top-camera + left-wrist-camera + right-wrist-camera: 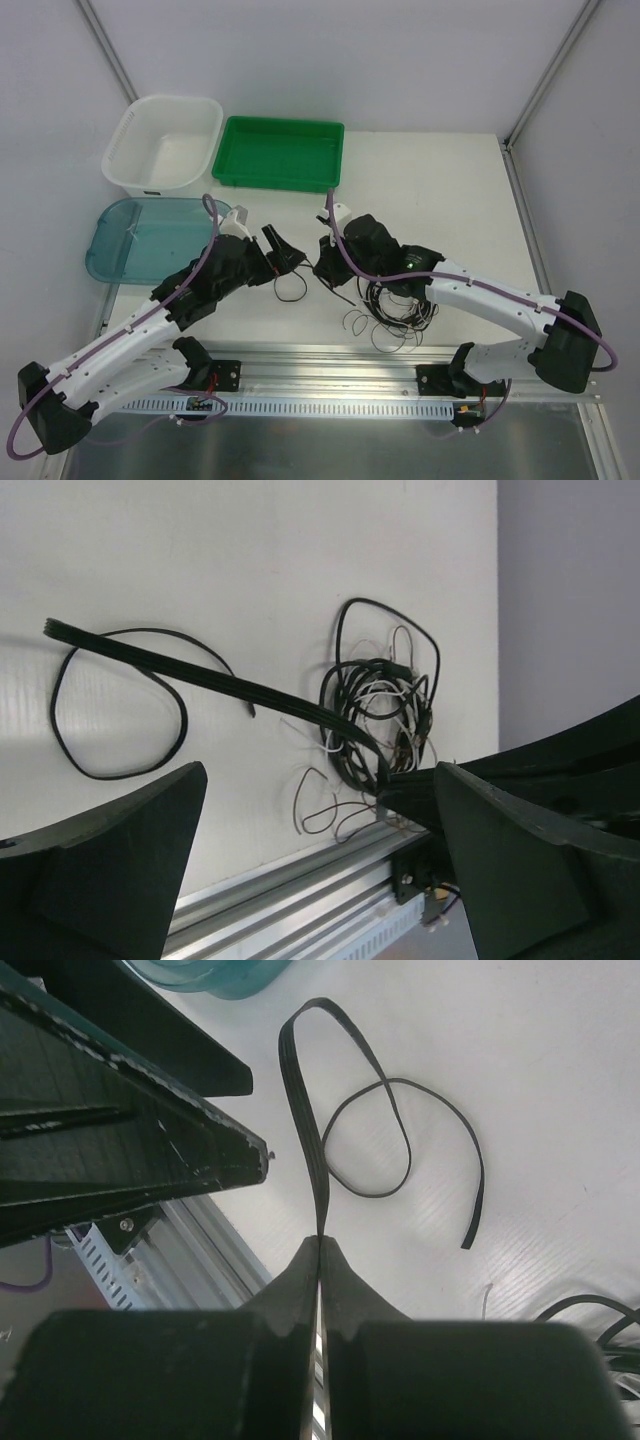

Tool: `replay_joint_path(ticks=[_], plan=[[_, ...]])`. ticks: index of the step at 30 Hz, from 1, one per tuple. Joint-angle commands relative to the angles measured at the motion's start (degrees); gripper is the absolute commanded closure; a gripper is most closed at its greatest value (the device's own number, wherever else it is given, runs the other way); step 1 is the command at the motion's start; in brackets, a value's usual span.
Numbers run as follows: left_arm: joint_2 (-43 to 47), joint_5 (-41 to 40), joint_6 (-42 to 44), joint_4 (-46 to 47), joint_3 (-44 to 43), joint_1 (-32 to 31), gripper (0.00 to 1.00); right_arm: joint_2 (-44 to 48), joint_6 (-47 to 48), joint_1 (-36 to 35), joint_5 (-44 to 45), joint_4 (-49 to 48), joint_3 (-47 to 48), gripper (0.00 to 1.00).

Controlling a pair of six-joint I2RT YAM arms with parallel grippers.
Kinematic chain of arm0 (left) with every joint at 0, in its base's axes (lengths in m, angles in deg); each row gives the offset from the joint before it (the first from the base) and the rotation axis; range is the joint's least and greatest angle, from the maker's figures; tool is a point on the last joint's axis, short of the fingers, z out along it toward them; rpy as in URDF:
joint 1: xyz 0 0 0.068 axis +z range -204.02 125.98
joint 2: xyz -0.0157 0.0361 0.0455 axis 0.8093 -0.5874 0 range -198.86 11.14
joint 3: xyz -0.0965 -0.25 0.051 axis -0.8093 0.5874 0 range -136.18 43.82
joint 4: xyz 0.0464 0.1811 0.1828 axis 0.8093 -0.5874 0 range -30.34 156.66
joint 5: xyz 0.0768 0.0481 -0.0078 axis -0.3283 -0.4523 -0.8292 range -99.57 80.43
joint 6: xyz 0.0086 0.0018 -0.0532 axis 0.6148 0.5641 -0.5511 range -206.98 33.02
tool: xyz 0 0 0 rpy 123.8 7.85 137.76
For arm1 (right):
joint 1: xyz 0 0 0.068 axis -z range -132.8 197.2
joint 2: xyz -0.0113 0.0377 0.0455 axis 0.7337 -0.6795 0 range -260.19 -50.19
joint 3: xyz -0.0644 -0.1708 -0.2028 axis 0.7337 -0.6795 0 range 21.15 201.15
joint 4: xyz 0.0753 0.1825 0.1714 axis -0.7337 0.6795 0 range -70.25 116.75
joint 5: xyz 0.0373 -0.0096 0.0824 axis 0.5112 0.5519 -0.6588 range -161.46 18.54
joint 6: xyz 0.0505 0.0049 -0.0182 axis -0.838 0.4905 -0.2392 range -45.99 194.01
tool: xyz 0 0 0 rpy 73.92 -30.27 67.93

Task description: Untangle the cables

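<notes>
Top external, left jaws spread, right jaws pinching black cable (308, 1130), green tray (280, 182) beyond

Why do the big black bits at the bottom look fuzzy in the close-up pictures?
Right wrist view: the right tool, very near the lens, blurs, while the flat black ribbon cable beyond looks sharp. Left wrist view: the left tool is dark and soft-edged; the tangled bundle of thin cables is crisp.

White counter (440, 190) mid-frame; pale grey walls (330, 50) behind; aluminium corner posts (105, 45) upper left, upper right; metal rail (330, 365) across lower frame.
</notes>
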Motion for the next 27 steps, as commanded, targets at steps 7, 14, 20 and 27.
replay_joint_path(ticks=[7, 14, 20, 27], plan=[[-3.18, -4.86, -12.22, 3.01, 0.49, -0.7, 0.04, -1.0, -2.3, -3.02, 6.65, -3.8, 0.47, 0.99], [-7.94, -7.59, -13.28, 3.01, -1.61, -1.14, 0.39, -1.52, -2.39, -4.42, 8.58, -3.8, 0.3, 0.99], [-8.47, -9.79, -7.15, 2.93, -5.83, -1.14, 1.0, -0.39, -3.27, -4.87, 9.81, -3.19, -0.75, 0.92], [-10.66, -7.86, 11.48, 2.93, -18.3, -1.14, 1.0, 6.37, -1.86, -5.66, 11.31, 2.43, -1.02, 0.25]])
